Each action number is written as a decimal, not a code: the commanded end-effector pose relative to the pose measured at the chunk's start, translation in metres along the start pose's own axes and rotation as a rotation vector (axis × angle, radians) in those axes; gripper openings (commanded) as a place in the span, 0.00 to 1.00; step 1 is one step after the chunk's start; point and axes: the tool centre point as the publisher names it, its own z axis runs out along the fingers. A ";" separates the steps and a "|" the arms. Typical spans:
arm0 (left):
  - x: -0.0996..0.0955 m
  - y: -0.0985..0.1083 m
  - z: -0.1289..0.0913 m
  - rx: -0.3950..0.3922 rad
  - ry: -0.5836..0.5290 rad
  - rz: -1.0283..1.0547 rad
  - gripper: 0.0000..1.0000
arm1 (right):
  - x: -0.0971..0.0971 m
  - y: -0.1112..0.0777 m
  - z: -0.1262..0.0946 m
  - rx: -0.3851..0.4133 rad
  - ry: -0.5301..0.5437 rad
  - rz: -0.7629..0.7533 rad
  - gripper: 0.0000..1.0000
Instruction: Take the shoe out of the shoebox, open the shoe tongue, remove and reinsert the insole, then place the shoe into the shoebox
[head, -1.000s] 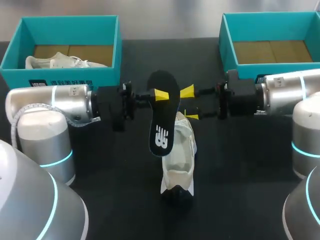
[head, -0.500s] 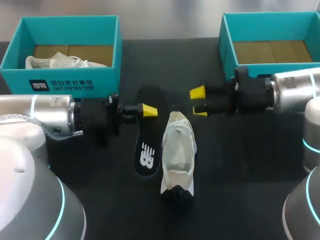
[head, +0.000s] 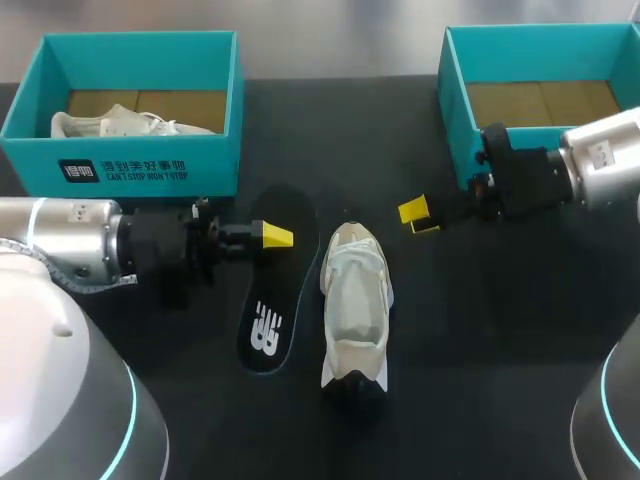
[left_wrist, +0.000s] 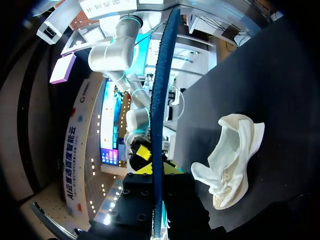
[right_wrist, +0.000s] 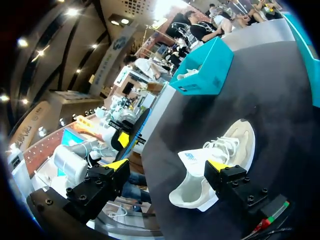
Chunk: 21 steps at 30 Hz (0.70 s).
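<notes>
1. Black table (head: 480, 330) top has two blue-green boxes at the back, one on each side.
2. The left shoebox (head: 130, 150) has a white shoe (head: 120, 124) lying inside it on brown card.
3. The right shoebox (head: 452, 100) shows its brown card floor.
4. The cream shoe (head: 357, 300) lies on the table between the two boxes, nearer the front, with its opening facing up.
5. The black insole (head: 272, 310) is out of the shoe. It sits just beside the cream shoe, on my left side of it, with a white mark near its heel end.
6. The left gripper (head: 272, 236) pinches the toe end of the black insole, with a finger pressed on each side. In the left wrist view the insole runs straight out between the fingers, seen on its thin edge.
7. I cannot tell if the heel end of the insole touches the table.
8. The right gripper (head: 418, 215) has its fingers spread wide apart. It hangs near the front corner of the right shoebox, apart from the cream shoe.
</notes>
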 end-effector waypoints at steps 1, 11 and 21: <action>-0.001 -0.002 -0.001 -0.001 0.002 0.001 0.00 | 0.001 0.005 0.002 0.069 -0.016 -0.103 1.00; -0.013 -0.052 0.000 0.045 -0.002 -0.169 0.00 | -0.014 -0.024 0.004 0.340 -0.309 -0.422 1.00; -0.013 -0.052 0.000 0.045 -0.002 -0.169 0.00 | -0.014 -0.024 0.004 0.340 -0.309 -0.422 1.00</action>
